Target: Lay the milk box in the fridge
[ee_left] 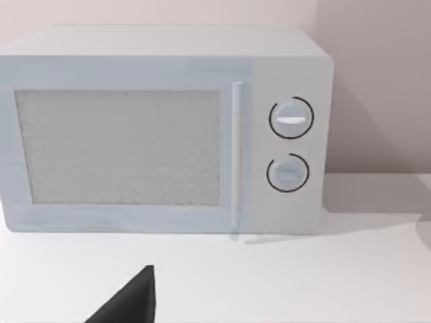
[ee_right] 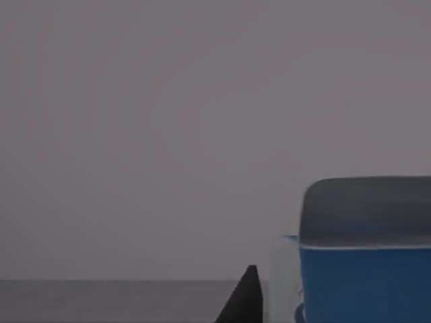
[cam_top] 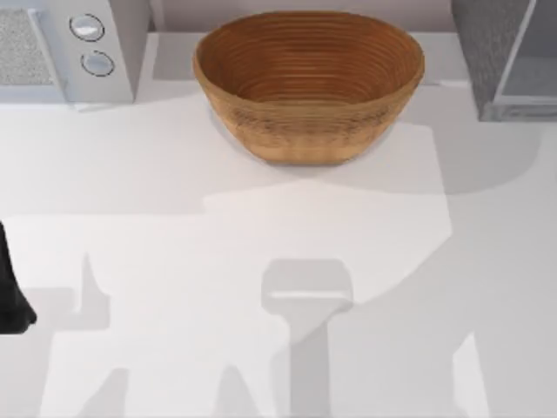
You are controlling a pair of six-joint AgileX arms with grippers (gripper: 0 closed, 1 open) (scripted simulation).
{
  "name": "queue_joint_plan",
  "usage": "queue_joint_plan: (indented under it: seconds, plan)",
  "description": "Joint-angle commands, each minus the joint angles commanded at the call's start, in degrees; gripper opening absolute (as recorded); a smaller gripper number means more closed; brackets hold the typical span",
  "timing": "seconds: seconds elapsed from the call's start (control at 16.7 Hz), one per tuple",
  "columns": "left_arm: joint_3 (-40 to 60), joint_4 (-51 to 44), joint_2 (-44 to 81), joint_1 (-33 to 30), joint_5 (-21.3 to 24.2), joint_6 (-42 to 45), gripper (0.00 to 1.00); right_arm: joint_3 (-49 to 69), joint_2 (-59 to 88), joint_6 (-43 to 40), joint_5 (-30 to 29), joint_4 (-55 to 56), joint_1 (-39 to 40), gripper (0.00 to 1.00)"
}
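The milk box (ee_right: pixel 367 249), blue with a pale band and a greyish top, sits very close in the right wrist view, held up in front of a plain grey wall. My right gripper (ee_right: pixel 337 299) is shut on it, and one dark fingertip (ee_right: pixel 246 296) shows beside the carton. The fridge (cam_top: pixel 505 61), speckled grey with a pale glassy door panel, stands at the table's back right corner. A box-shaped shadow (cam_top: pixel 306 287) lies on the mid table. My left gripper (cam_top: pixel 13 296) is parked at the left edge, with one fingertip (ee_left: pixel 135 301) facing the microwave.
A large wicker basket (cam_top: pixel 309 83) stands at the back centre. The white microwave (cam_top: pixel 70 48) with two round knobs (ee_left: pixel 291 145) fills the back left corner. The white tabletop (cam_top: pixel 174 261) spreads in front of them.
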State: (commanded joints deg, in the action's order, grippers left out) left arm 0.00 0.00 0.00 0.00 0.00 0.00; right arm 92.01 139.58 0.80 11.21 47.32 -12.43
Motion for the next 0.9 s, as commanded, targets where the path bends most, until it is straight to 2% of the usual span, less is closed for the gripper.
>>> queue_joint_plan:
  seconds: [0.54, 0.9]
  plan:
    - [0.00, 0.00, 0.00, 0.00, 0.00, 0.00, 1.00, 0.00, 0.00, 0.00, 0.00, 0.00, 0.00, 0.98]
    - [0.00, 0.00, 0.00, 0.00, 0.00, 0.00, 1.00, 0.00, 0.00, 0.00, 0.00, 0.00, 0.00, 1.00]
